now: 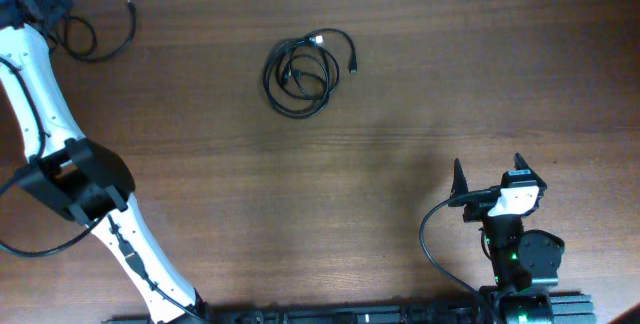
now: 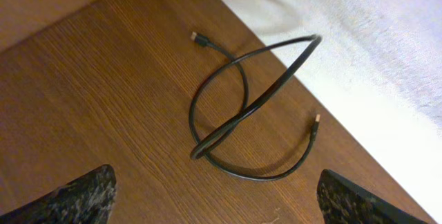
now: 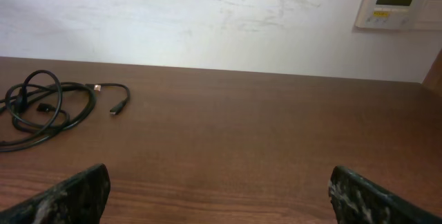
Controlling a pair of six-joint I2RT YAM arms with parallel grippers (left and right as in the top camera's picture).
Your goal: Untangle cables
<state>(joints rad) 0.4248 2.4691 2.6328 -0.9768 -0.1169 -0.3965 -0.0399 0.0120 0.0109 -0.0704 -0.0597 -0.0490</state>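
A small bundle of coiled thin black cables [image 1: 300, 72] lies at the table's far middle, with a silver-tipped plug at its top; it also shows at the left of the right wrist view [image 3: 43, 106]. One separate black cable [image 1: 98, 36] lies in a loose loop at the far left corner; in the left wrist view [image 2: 231, 117] both its plug ends rest on the wood. My left gripper [image 1: 50, 4] [image 2: 221, 210] is open and empty just short of that loop. My right gripper [image 1: 489, 169] [image 3: 221, 196] is open and empty at the near right, far from the bundle.
The brown wooden table [image 1: 400, 114] ends at a white wall along its far edge [image 2: 359, 106]. The left arm's white links [image 1: 60, 154] cross the left side. The right arm's base [image 1: 520, 254] and its thick black wire sit at the near right.
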